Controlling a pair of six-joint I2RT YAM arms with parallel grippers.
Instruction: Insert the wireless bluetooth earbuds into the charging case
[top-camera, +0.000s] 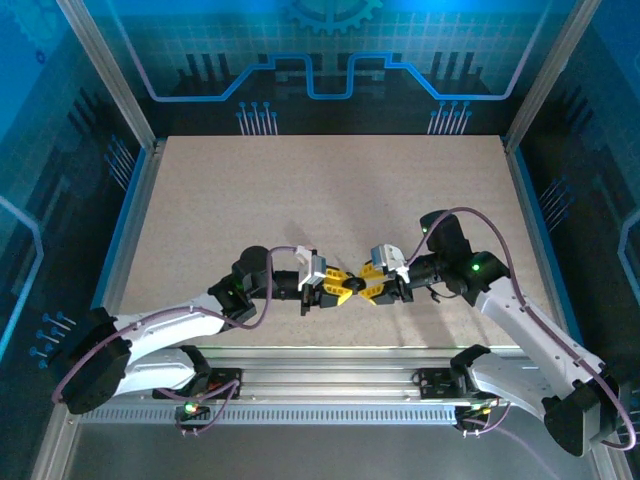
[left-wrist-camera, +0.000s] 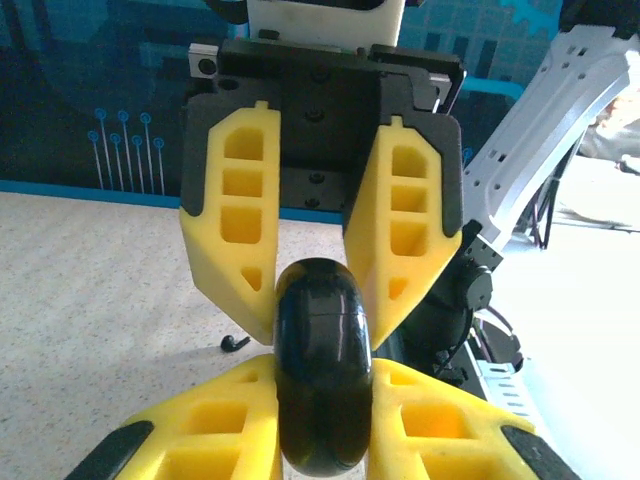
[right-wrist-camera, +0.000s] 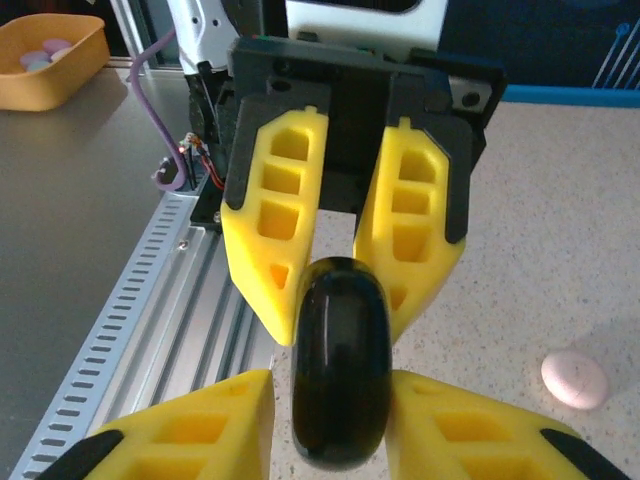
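Observation:
A glossy black rounded charging case (left-wrist-camera: 323, 380) is held edge-on above the table between both grippers, which meet tip to tip near the front middle (top-camera: 354, 289). My left gripper (left-wrist-camera: 323, 372) is shut on it, both yellow fingers (left-wrist-camera: 210, 420) pressed to its sides. My right gripper (right-wrist-camera: 340, 378) faces it from the other side and straddles the same case (right-wrist-camera: 340, 370), standing slightly open with a thin gap at its left finger (right-wrist-camera: 215, 425). One small black earbud (left-wrist-camera: 235, 343) lies on the table below and to the right of the case.
A pale pink oval piece (right-wrist-camera: 574, 379) lies on the table farther back than the case. An orange tray (right-wrist-camera: 60, 62) with pastel pieces sits off the table beyond the slotted aluminium rail (right-wrist-camera: 140, 330). The table's front edge is close beneath the grippers.

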